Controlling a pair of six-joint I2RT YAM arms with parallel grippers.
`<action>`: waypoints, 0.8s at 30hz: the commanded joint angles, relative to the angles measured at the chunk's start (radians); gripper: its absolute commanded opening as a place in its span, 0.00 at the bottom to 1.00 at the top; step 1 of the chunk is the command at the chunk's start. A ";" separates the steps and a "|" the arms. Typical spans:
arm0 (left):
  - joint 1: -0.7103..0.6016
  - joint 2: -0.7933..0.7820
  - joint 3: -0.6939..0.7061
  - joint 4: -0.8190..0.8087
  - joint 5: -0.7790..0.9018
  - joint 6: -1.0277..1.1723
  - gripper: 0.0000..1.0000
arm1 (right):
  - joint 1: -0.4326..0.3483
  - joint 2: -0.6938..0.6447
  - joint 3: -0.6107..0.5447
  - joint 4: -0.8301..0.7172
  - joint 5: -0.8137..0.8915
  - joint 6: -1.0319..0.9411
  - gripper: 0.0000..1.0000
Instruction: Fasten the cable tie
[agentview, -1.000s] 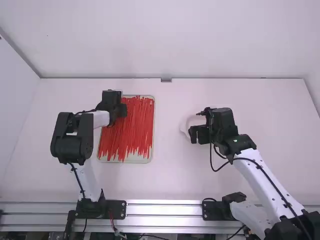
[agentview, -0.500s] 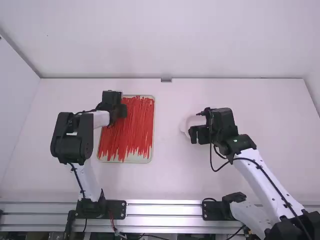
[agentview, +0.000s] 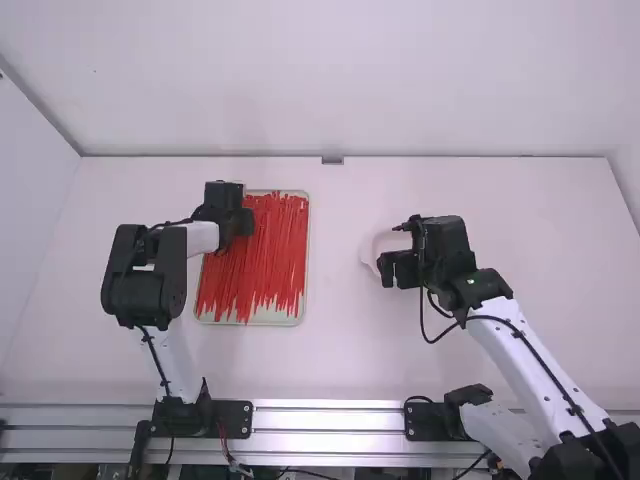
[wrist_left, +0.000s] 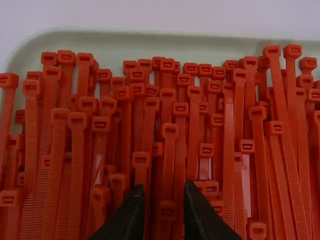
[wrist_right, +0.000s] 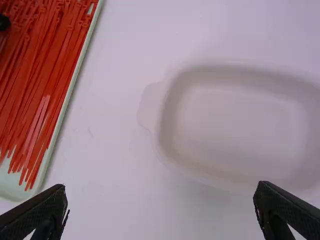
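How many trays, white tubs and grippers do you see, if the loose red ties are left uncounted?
tray: 1
white tub: 1
grippers: 2, the left gripper and the right gripper
Total: 4

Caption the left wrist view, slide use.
Left tool down in red cable ties piled on a pale tray.

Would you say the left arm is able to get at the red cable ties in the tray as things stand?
Probably yes: the left gripper sits open right above the red cable ties in the tray, with nothing lying between.
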 joint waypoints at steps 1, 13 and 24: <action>-0.006 0.012 -0.015 0.000 0.003 0.003 0.21 | 0.003 -0.014 0.035 -0.002 -0.006 -0.001 0.99; -0.006 0.012 -0.015 0.017 0.004 0.006 0.24 | 0.003 -0.014 0.035 -0.002 -0.006 -0.001 0.99; -0.006 0.041 -0.014 0.022 0.004 0.004 0.18 | 0.003 -0.014 0.035 -0.002 -0.006 -0.002 0.99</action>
